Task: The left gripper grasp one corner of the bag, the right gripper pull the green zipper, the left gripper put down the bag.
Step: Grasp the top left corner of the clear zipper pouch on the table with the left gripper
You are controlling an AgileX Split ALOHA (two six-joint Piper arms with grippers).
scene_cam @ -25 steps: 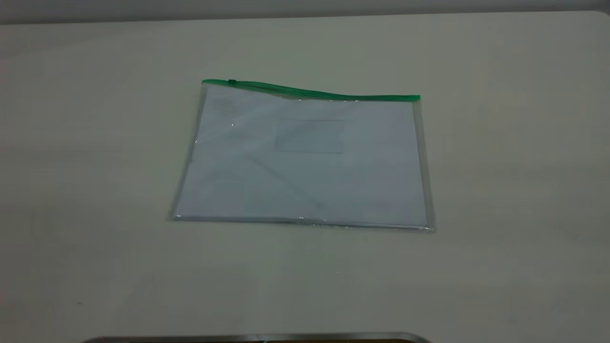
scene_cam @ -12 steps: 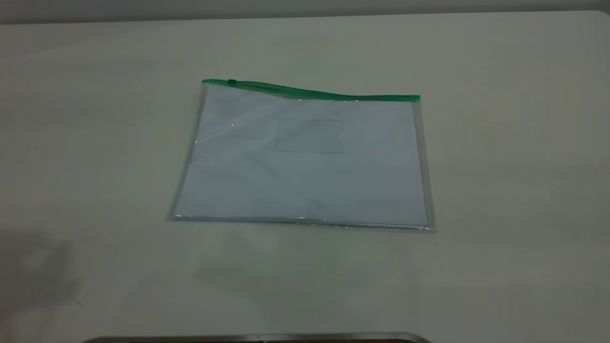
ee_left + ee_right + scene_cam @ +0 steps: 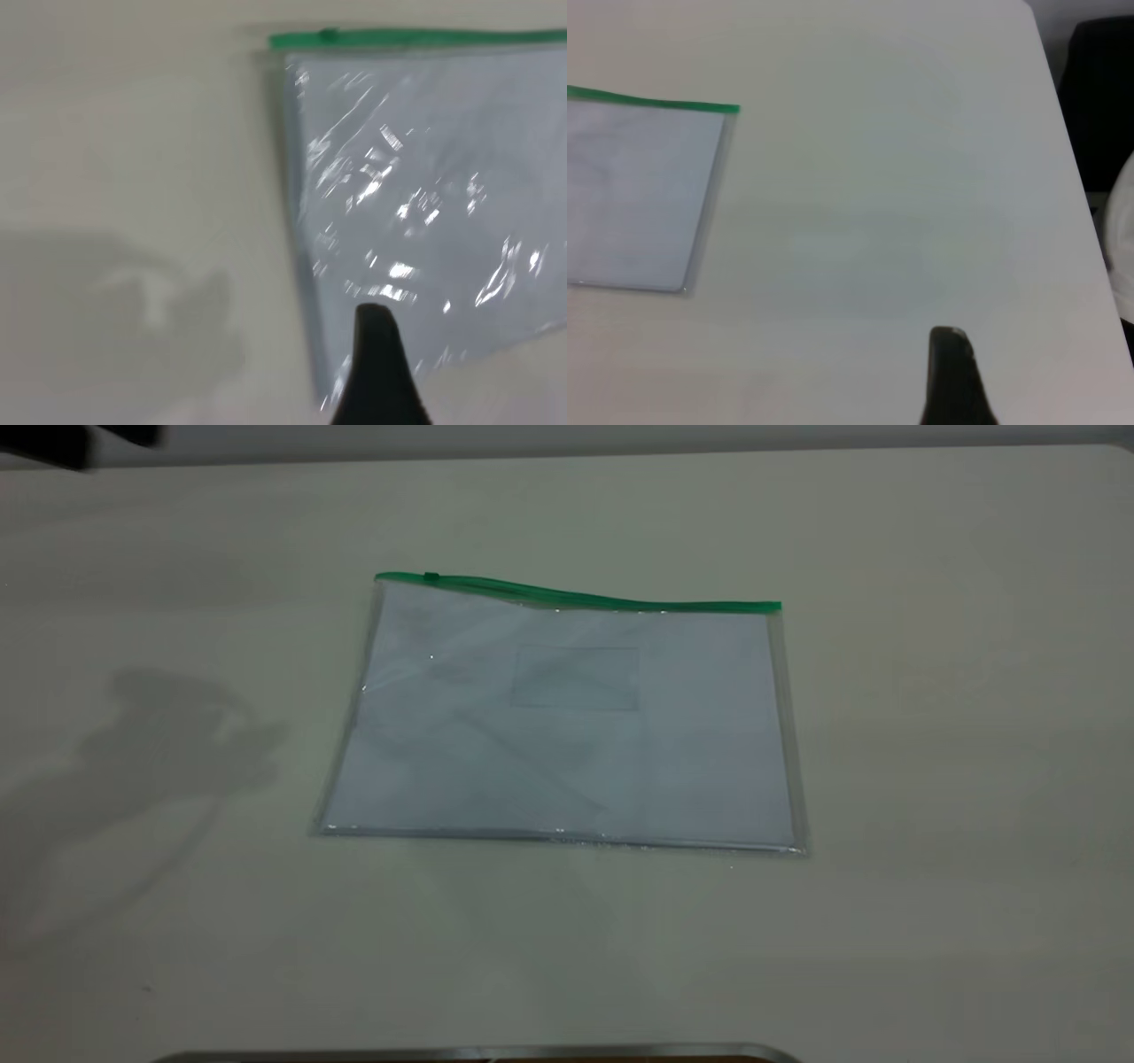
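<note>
the bag [image 3: 567, 717] lies flat near the middle of the table [image 3: 930, 779], with white paper sheets [image 3: 673, 779] inside it and a small clear card pocket [image 3: 574, 677] on its upper face. the green zipper [image 3: 585, 596] runs along the far long edge, rippling slightly upward toward its left end, and the tiny slider tab [image 3: 431, 577] sits close to that left end. the corner [image 3: 379, 579] at the far left of the strip rests on the table with nothing touching it. the left gripper [image 3: 379, 372] shows in its wrist view only as 1 dark tapered finger, above the near left part of the bag and clear of the plastic; i cannot tell whether its jaws are apart or together. in the exterior view a dark piece of the left arm [image 3: 62, 441] cuts into the far left corner of the frame, and its shadow [image 3: 168, 735] falls on the bare table to the left of the bag. the right gripper [image 3: 952, 376] also shows just 1 dark finger, over bare table well to the right of the bag, and its jaw state cannot be told either. nothing lies on the zipper or on the corner. a metal edge [image 3: 478, 1052] runs along the near side of the table.
</note>
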